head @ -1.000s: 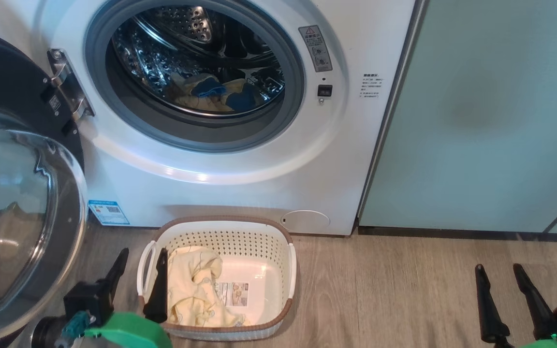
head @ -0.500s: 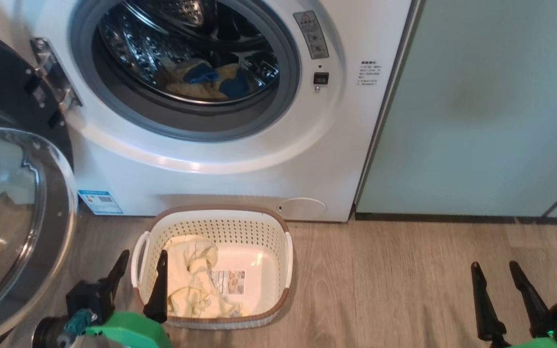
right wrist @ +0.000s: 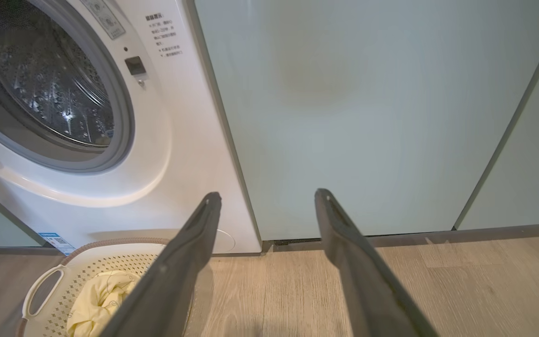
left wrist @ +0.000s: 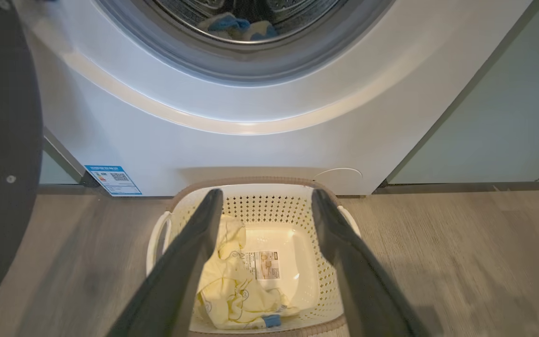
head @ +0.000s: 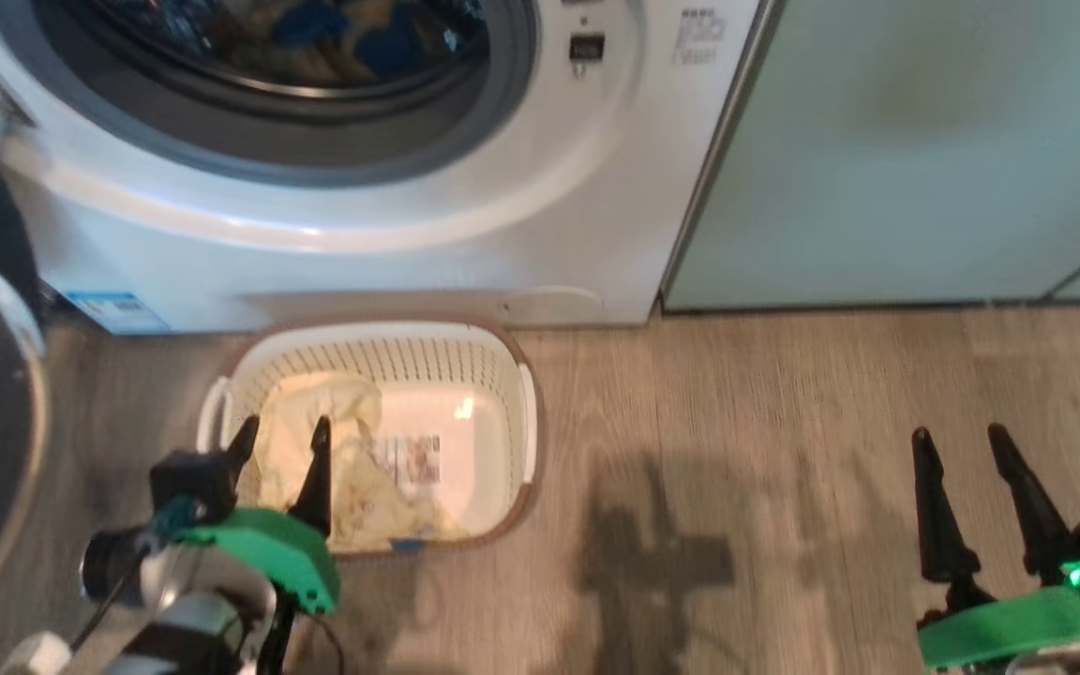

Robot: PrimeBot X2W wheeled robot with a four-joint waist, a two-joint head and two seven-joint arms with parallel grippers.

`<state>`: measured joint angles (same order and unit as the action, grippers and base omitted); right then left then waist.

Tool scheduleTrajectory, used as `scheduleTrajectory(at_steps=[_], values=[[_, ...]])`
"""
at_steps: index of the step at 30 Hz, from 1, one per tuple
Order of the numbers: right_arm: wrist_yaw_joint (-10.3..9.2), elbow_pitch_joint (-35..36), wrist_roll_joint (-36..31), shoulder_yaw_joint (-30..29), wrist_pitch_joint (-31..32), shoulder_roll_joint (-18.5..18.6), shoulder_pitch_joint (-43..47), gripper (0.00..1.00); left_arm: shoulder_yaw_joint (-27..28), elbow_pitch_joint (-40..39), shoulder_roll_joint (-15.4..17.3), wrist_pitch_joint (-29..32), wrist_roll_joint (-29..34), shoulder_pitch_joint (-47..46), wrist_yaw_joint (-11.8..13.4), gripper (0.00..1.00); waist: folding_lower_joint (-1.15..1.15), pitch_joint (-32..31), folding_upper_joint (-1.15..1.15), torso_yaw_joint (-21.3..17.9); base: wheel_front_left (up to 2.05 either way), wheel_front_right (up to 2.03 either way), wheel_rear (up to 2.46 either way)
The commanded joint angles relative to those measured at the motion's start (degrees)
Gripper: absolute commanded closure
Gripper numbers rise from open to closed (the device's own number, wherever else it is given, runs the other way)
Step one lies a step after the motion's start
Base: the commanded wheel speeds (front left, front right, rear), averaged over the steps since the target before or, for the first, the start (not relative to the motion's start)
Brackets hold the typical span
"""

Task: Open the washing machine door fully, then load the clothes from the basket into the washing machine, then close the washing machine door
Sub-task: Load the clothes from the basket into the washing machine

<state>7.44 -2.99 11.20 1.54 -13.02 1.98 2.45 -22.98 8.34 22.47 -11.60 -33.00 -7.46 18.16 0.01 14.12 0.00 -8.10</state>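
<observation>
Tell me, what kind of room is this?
Most likely a home laundry corner. A white front-loading washing machine stands with its drum showing. A cream plastic basket holding pale yellow clothes sits on the wood-look floor before it, and pale green cabinet doors stand beside it.

Green wrist cuffs (head: 268, 558), dark tapered fingers (head: 938, 516)

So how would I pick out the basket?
Find the big white washing machine with the round opening. On the wooden floor in front of it sits the basket, small, cream plastic, brown-rimmed. Unlike the smooth machine and pale green cabinet doors, its sides are perforated, and pale yellow clothes lie inside.
</observation>
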Motion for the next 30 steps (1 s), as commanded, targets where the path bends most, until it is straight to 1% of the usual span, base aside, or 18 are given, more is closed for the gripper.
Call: scheduleTrajectory(at_steps=[1,11,18,26,30], values=[[0.05,2.1,0.4,1.2,-0.8,0.9,-2.4,0.00,1.7,-0.2,0.8,0.0,-0.2,-3.6,-0.5,0.00,-0.01,4.1,0.00,-1.2,0.00,0.00,0.00],[0.05,2.6,1.8,1.6,-1.8,0.9,-7.7,0.00,-0.3,16.5,-1.4,1.3,-1.0,-17.0,-6.7,0.00,-0.01,16.7,0.00,-2.7,0.00,0.00,0.00],[0.05,4.2,3.4,2.5,-2.0,0.9,-12.0,0.00,0.8,28.9,-2.1,1.5,-2.9,-26.9,-11.0,0.00,-0.01,25.4,0.00,-3.7,0.00,0.00,0.00],[0.05,6.3,6.0,3.3,-2.0,0.9,-15.2,0.00,1.8,40.2,-0.6,0.6,-3.6,-36.6,-14.9,0.00,-0.01,34.7,0.00,-5.6,0.00,0.00,0.00],[0.05,6.9,6.7,4.1,-2.0,0.9,-16.1,0.00,1.8,43.5,0.4,0.6,-3.5,-39.7,-16.1,0.00,-0.01,37.7,0.00,-6.4,0.00,0.00,0.00]])
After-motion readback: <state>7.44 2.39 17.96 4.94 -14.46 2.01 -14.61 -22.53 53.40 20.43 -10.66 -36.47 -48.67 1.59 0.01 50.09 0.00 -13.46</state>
